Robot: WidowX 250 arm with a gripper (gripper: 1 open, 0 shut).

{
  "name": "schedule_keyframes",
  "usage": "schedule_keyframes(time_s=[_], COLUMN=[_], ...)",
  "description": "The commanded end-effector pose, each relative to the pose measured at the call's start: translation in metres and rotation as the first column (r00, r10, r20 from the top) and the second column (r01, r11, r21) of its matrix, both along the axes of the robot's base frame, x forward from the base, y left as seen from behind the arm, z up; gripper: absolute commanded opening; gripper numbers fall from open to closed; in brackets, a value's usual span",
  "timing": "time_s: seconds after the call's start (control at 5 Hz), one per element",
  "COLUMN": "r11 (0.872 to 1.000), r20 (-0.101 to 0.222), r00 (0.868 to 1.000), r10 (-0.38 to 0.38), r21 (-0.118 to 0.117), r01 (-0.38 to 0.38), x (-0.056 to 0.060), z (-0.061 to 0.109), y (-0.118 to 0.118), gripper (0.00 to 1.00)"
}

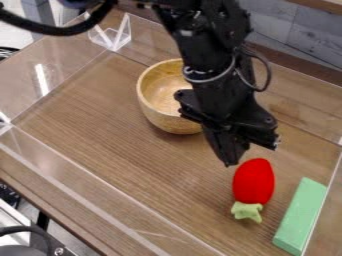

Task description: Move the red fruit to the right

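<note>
Wooden bowl, matte red fruit, wood-grain table.

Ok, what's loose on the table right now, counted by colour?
Red: 1, the red fruit
Light green: 1, the flat block
Wood-coloured: 1, the bowl
Total: 3
</note>
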State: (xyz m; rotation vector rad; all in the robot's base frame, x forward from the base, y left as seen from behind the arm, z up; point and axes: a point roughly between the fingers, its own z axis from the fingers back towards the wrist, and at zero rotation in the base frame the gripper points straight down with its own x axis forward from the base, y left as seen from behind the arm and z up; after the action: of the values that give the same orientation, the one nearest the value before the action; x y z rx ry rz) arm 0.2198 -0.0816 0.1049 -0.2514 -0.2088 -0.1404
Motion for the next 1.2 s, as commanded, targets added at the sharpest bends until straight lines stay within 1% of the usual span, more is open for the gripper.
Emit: schedule_keyframes(time_s=[0.0, 0.2, 0.4, 0.6, 0.8, 1.0], r11=[0.999, 0.998, 1.000, 0.999, 1.000, 0.999], r20=[0.049, 0.072, 0.069, 0.066, 0.071, 0.089], r00=[0.998, 0.996, 0.998, 0.997, 0.997, 0.995], r10=[-0.036, -0.055, -0.015, 0.032, 0.007, 0.033], r21=[-0.004, 0.004, 0.003, 0.003, 0.010, 0.027], r01=[0.036, 0.055, 0.015, -0.032, -0.007, -0.035], x=[0.005, 0.003, -0.001, -0.004, 0.006, 0.018], z=[0.016, 0.031, 0.036, 0.040, 0.042, 0.044], y=[-0.009, -0.011, -0.006, 0.002, 0.018, 0.040], gripper=[0.00, 0.00, 1.00, 1.00, 1.00, 1.00])
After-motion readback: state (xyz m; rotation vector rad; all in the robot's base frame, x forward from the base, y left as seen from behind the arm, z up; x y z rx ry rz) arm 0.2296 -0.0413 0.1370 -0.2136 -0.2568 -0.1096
